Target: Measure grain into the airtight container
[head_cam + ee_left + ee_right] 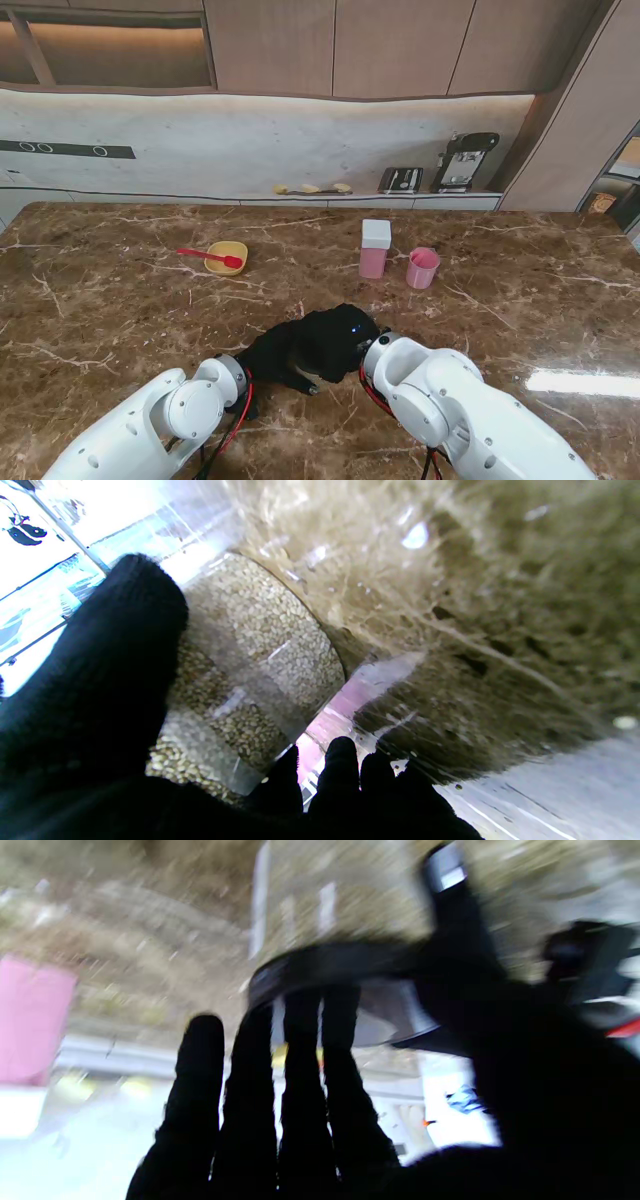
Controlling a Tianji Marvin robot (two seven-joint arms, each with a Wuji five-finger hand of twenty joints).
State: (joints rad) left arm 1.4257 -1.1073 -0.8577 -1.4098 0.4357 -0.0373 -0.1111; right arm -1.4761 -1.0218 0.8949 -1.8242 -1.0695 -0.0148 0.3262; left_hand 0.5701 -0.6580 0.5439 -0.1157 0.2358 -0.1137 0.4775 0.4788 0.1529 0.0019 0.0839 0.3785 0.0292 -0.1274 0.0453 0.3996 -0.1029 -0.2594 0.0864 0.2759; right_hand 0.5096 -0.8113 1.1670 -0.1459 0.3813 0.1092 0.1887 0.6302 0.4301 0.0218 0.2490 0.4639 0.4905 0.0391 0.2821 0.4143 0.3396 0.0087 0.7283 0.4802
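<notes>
Grain jar [250,670] sits on the table [120,300] at 6 o'clock, hidden in the stand view under both gloved hands. Left hand [275,352] wraps the clear jar wall, thumb [115,645] pressed on it. Right hand [335,340] is letting go of the dark lid [340,965], fingers [305,1050] over its rim. Pink container [374,249] and pink cup [422,268] at 1 o'clock, close together.
</notes>
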